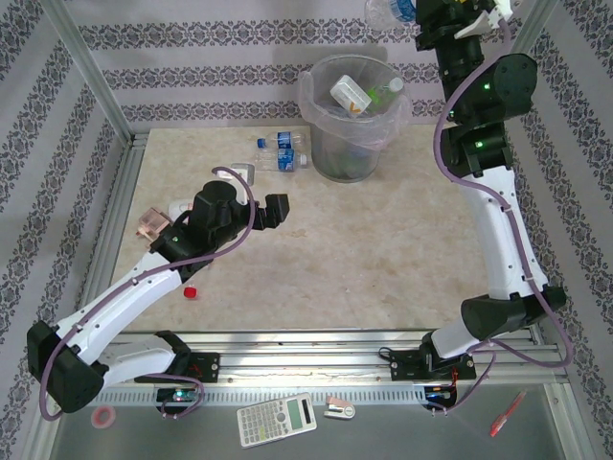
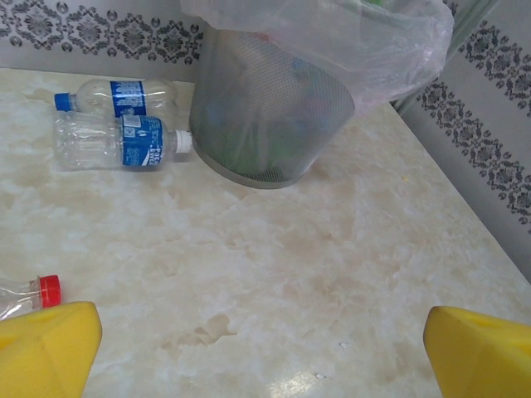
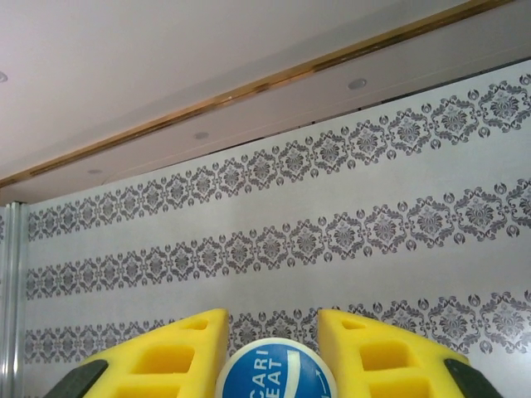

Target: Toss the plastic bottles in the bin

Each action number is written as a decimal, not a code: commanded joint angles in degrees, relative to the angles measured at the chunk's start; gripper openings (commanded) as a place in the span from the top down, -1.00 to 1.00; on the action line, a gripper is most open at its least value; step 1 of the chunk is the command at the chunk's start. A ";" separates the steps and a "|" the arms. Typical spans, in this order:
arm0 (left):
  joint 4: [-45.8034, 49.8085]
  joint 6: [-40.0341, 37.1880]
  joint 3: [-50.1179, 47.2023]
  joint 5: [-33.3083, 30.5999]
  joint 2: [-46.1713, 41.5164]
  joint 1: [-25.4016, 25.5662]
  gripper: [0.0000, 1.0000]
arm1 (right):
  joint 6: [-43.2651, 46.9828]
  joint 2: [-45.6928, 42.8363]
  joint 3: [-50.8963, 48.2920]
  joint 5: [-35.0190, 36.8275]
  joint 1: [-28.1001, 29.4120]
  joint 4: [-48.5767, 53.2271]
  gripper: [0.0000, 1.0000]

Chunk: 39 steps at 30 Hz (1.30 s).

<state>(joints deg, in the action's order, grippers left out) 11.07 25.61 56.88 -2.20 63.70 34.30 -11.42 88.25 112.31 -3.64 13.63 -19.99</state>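
Left claw (image 2: 264, 356) gapes wide and empty, on the near side of the bin (image 2: 257, 116). Two blue-labelled bottles (image 2: 116, 141) lie just left of the bin, and other bottles (image 1: 351, 93) sit inside it. High to the bin's right, the right claw (image 3: 274, 352) is clamped on a held bottle (image 3: 275, 377).

Up beyond the bin (image 1: 350, 120) in the overhead view, the blue-labelled bottle (image 1: 388, 11) pinched in the right jaws runs off the top edge. From the right wrist I can see just its round blue end; the rest is cut away below. Down-left of the bin in the left wrist view, a red-capped bottle (image 2: 33, 292) is sliced by the frame edge. The bin's rim is cropped there too, and what lies behind its mesh is too murky to name.
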 commanded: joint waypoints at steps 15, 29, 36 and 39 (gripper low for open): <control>3.33 3.21 -1.96 -3.70 -4.64 -2.46 -0.99 | -0.67 17.42 10.39 -0.57 -2.23 27.65 -0.26; 8.08 8.56 -1.06 -5.16 -2.43 -6.73 -0.99 | -1.24 14.43 9.75 -4.14 -2.47 31.62 -0.49; 13.94 13.34 -0.68 -7.68 -1.80 -9.03 -0.99 | -2.07 12.98 9.60 -7.19 -2.47 33.73 -0.74; 16.97 16.25 -0.49 -8.09 -1.28 -10.65 -0.99 | -2.15 12.38 9.51 -9.41 -2.44 34.37 -0.81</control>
<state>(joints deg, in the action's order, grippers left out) 22.87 37.82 54.87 -8.23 62.02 25.26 -13.32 103.50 121.38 -9.76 11.35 13.74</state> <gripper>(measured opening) 0.997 0.901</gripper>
